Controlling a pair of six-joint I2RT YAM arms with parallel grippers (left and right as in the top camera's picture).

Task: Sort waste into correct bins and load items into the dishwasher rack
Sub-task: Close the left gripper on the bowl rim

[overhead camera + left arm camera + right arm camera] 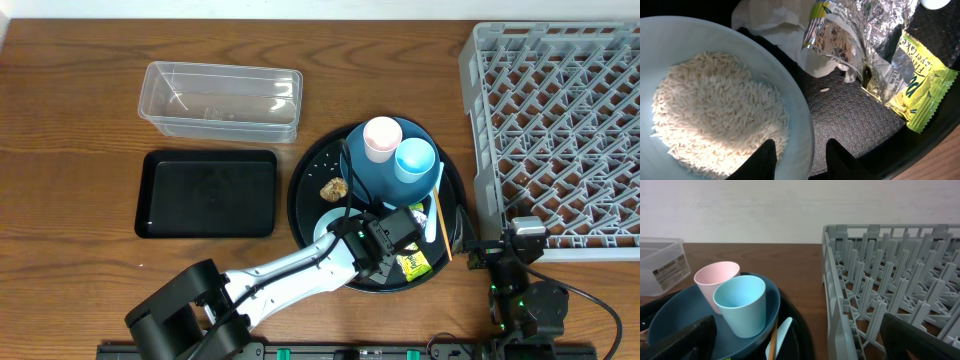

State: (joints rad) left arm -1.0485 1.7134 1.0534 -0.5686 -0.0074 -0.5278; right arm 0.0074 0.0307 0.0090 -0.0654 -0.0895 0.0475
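Altogether one pink cup (381,137), one blue cup (414,160), one plate (365,178), one rack (560,130).

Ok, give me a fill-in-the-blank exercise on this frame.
1. The light blue bowl holds white ____.
2. The left gripper has its jaws astride the bowl's ____.
3. The pink cup and light blue cup stand on the dark blue ____.
Missing: rice; rim; plate.

We see a wood-grain worktop (70,150), clear glossy plastic tub (222,100), matt grey plastic rack (560,120), shiny crinkled foil wrappers (865,25), pebbled black round tray (850,120).
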